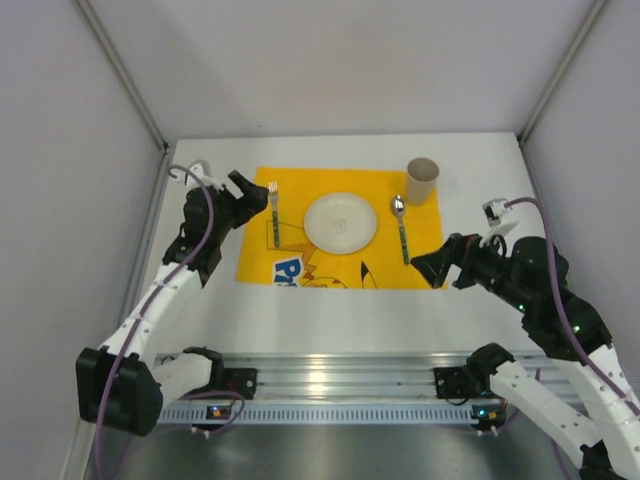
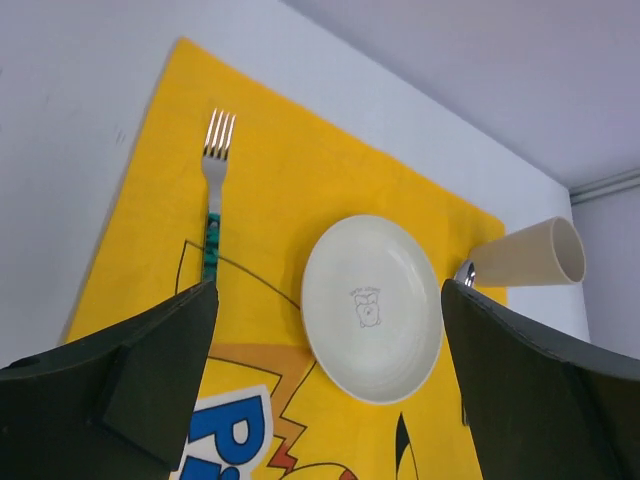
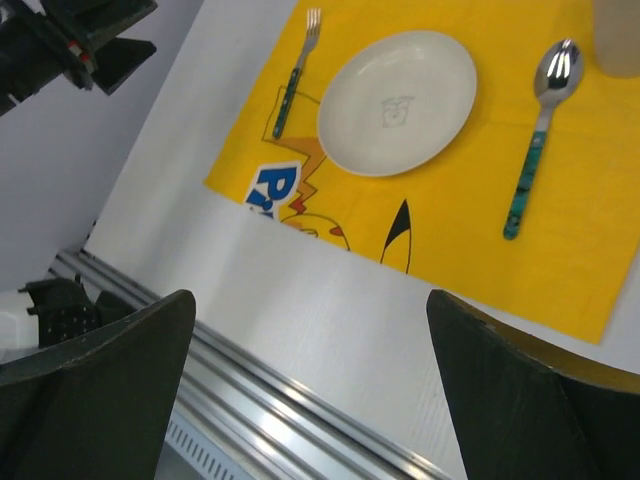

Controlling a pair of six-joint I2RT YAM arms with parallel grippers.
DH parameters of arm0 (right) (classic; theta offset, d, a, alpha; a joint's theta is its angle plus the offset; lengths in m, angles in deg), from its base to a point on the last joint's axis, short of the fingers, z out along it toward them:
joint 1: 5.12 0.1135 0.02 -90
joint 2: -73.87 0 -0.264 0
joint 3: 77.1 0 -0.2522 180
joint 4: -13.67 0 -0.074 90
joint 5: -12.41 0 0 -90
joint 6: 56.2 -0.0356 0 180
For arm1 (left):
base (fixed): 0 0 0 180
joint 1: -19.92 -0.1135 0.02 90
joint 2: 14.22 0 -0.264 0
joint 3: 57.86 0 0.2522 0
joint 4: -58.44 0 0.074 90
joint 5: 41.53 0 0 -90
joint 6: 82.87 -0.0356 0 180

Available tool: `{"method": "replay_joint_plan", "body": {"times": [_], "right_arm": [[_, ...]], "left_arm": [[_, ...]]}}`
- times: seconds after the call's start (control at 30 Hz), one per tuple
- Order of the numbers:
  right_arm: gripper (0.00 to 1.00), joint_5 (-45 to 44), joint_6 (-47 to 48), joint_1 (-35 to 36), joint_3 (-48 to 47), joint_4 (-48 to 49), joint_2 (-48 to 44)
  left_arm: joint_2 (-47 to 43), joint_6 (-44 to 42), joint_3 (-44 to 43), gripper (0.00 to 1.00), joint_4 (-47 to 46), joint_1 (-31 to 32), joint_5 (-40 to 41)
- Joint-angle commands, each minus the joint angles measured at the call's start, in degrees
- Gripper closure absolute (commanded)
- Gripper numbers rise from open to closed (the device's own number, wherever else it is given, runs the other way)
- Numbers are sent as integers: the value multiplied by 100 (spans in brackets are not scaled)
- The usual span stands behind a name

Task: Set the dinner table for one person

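Both empty and spread wide, the left fingers [image 1: 252,190] hover over the yellow placemat's [image 1: 300,185] left edge and the right fingers [image 1: 428,270] by its near-right corner, the white surface [image 1: 330,315] lying beneath them and around that placemat.

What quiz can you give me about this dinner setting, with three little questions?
1. Which thing lies beside the plate on the left arm's side? A knife, B fork, C napkin.
2. True or false: both arms' jaws are shut.
3. Fill in: the placemat is mostly ____.
Key: 1 B, the fork. 2 False, both pairs stand open and hold nothing. 3 Yellow.
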Motion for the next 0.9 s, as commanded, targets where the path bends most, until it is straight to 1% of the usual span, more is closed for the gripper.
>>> {"method": "replay_joint_plan", "body": {"times": [0.0,0.03,0.07,0.1,0.17,0.2,0.23,0.27,0.33,0.4,0.47,0.5,0.53,0.57,0.6,0.67,0.7,0.77,0.8,0.83,0.87], "right_arm": [[0,1021,-443,6,611,969,-341],[0,1128,-487,6,708,1048,-377],[0,1207,-505,6,744,1136,-403],[0,1399,-531,6,779,1215,-386],[0,1524,-654,6,876,1303,-272],[0,1551,-707,6,902,1304,-211],[0,1664,-716,6,928,1339,-114],[0,1822,-699,6,937,1574,113],[0,2103,-733,6,946,1734,316],[0,2105,-812,15,999,1945,501],[0,1956,-953,15,1017,1955,642],[0,1868,-988,15,1008,1937,686],[0,1754,-1049,6,990,1928,721],[0,1701,-1076,6,955,1780,835],[0,1605,-1068,6,885,1648,923],[0,1569,-980,6,622,1202,1212],[0,1586,-901,6,534,1077,1301],[0,1665,-638,6,323,866,1459],[0,1717,-550,14,261,812,1477],[0,1692,-340,6,122,725,1469],[0,1587,-242,6,33,463,1399]], "left_arm": [[409,754,-74,2,-148,-198,-1188],[506,603,-356,5,398,-198,-1348],[742,463,-898,8,1474,-198,-1437],[849,322,-1173,10,1989,-172,-1420],[946,40,-1726,14,2755,-145,-965],[877,-65,-1756,16,2985,-93,-746],[580,-84,-1678,15,3057,-40,-369],[395,-49,-1590,10,3058,4,313],[-122,-179,-1370,7,3049,13,591],[-345,-215,-1395,8,3363,13,1039],[-503,-312,-1587,9,4179,13,1399],[-521,-304,-1667,9,4539,13,2036],[-539,-234,-1772,9,5204,13,2321],[-556,-190,-1773,9,5428,13,2576],[-609,-285,-1739,7,5544,13,2509],[-784,-444,-1493,7,5519,13,1966],[-872,-627,-1370,8,5423,13,1250],[-1171,-699,-992,8,5256,13,665],[-1302,-629,-861,9,5011,13,419],[-1538,-611,-616,9,4896,13,-131],[-1645,-611,-474,9,4694,13,-468]]}}
